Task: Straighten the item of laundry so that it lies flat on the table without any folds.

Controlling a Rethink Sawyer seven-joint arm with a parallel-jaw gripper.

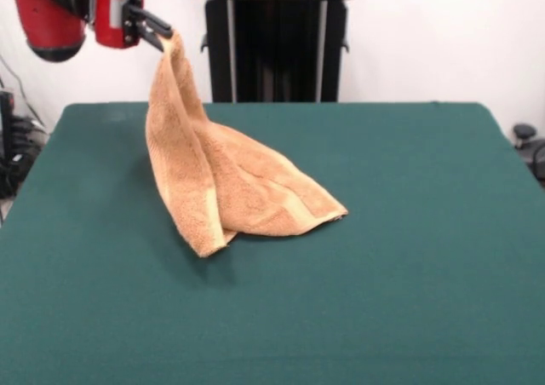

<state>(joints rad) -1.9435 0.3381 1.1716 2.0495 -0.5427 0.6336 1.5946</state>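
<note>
Orange-tan terry cloth hangs in a steep tent: the towel [223,185] is lifted by one corner at the upper left of the front view, where the gripper [162,37] has its dark jaws closed on the very tip of the fabric. From that pinch the cloth drops in two long vertical folds, one lobe reaching lowest toward the near side, while the other end spreads rightward and lies on the table [409,257] in a flatter wedge with a few soft creases. By my reading the task is only partly along: one corner is in hand and raised, part of the towel rests on the felt, but the hanging portion is doubled on itself and nothing lies truly flat yet; the lifted corner has still to be drawn out and laid down so the folds open. The dark green top around the towel is bare and smooth. Behind it stand the black pedestal [277,40] and a plain white wall [426,36], with cables at the left edge.
</note>
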